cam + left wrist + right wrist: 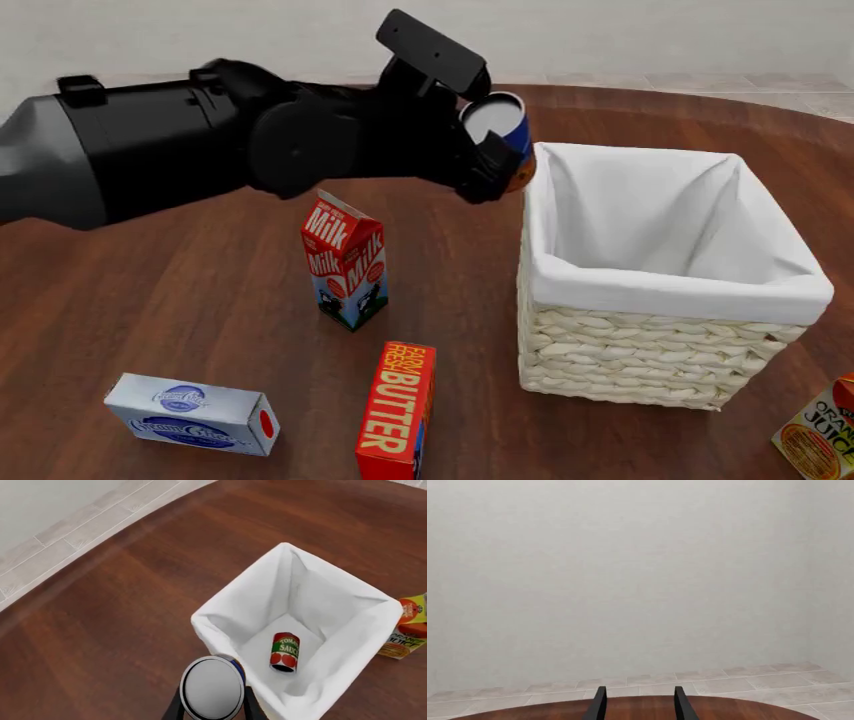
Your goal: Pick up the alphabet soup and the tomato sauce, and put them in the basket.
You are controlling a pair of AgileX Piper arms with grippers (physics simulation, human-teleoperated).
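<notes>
Clearly, several labels could be read. The tomato sauce [285, 652] showed "TOMATO SAUCE" on its green label, above pictures of tomatoes. The milk carton [346, 262] carried "Milk" in white letters on red, the butter box [396, 411] had "BUTTER" written along its length, and the orange juice carton [817, 430] showed "ORANGE JUICE". The writing on the blue and white box [195, 412] at the near left was too small to read.

The left arm [200, 140] reached in from the left, stretched almost level above the desk [160, 300]. Its left end effector [497, 150] was clamped on the alphabet soup [499, 128], which was held in the air, tilted, beside the left far corner of the basket [654, 345]. In the left wrist view the grey top of the can [213, 687] sat between the two dark fingers [175, 707]. The right end effector [637, 705] pointed at the wall with its fingers apart and nothing between them.

There were two cans: the alphabet soup in the grasp, and the tomato sauce lying on its side on the white lining at the bottom of the basket. There was one basket, two cartons and two boxes on the desk.
</notes>
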